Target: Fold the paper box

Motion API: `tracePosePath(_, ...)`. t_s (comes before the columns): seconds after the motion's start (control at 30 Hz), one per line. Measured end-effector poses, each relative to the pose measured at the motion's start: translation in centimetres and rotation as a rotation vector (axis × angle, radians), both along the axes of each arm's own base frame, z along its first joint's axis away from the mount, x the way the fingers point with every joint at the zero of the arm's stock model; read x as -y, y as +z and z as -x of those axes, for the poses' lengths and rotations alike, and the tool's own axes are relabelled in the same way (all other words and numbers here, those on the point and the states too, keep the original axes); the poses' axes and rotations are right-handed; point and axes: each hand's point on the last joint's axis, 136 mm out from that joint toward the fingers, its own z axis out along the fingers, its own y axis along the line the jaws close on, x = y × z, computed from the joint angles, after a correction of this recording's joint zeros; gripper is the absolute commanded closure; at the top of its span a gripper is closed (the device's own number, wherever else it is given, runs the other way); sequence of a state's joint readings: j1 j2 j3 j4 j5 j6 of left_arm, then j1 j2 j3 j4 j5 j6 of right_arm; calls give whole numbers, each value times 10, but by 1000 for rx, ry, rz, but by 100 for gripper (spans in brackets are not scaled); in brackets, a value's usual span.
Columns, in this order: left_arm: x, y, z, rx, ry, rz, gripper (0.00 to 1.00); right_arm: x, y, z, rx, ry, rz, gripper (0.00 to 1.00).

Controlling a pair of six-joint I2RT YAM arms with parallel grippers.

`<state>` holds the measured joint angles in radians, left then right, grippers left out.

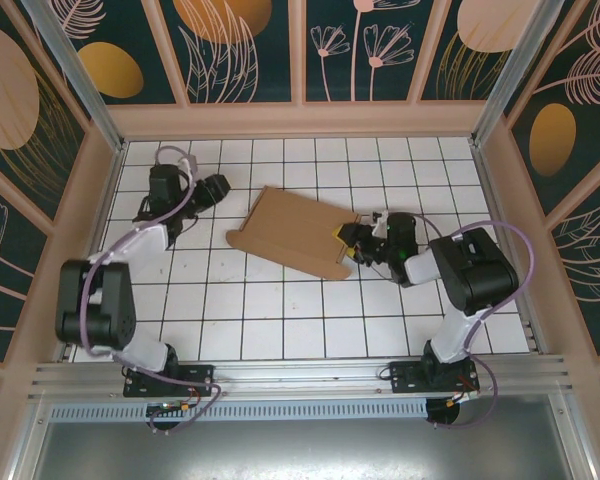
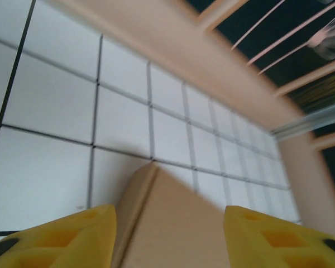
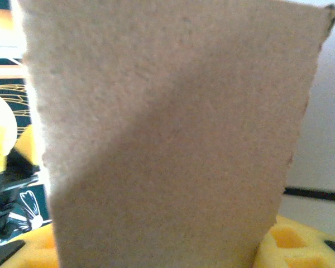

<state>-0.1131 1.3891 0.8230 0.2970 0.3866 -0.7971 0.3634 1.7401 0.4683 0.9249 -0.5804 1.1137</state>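
Observation:
The paper box (image 1: 295,232) is a flat brown cardboard piece lying slantwise in the middle of the white tiled table. My left gripper (image 1: 223,188) hovers off its upper left corner, apart from it. In the left wrist view that gripper (image 2: 170,240) is open, its yellow fingers (image 2: 72,237) spread wide, with a creased corner of the box (image 2: 178,223) ahead between them. My right gripper (image 1: 348,240) is at the box's right end. In the right wrist view a cardboard flap (image 3: 167,139) stands close up across the gripper (image 3: 162,248), hiding the gap. Its yellow fingertips (image 3: 293,245) show at both sides.
The tiled table (image 1: 280,310) is boxed in by pale wooden walls at the back (image 1: 300,118) and at both sides (image 1: 505,230). An aluminium rail (image 1: 300,375) runs along the near edge, where both arm bases are bolted.

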Motion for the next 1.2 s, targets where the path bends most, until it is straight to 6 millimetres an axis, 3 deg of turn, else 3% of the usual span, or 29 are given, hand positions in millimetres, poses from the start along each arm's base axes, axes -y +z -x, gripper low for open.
tracePosePath(0.1, 30, -5, 32, -85, 18, 91, 31, -9, 6, 2, 24, -33, 7, 52)
tracePosePath(0.17, 60, -20, 51, -190, 6, 125, 29, -11, 8, 2, 30, -60, 14, 52)
tracePosePath(0.27, 88, -47, 80, -334, 6, 163, 28, -12, 9, 1, 40, -90, 26, 49)
tracePosePath(0.43, 90, -84, 108, -476, 77, 185, 28, -13, 10, 1, 48, -105, 34, 49)
tracePosePath(0.6, 88, -90, 105, -491, 123, 198, 29, -13, 10, 1, 48, -104, 34, 49)
tracePosePath(0.9, 92, -120, 94, -534, 149, 188, 32, -16, 10, 4, 40, -86, 29, 50)
tracePosePath(1.2, 96, -143, 81, -525, 168, 186, 37, -36, 14, 5, 3, -20, -9, 53)
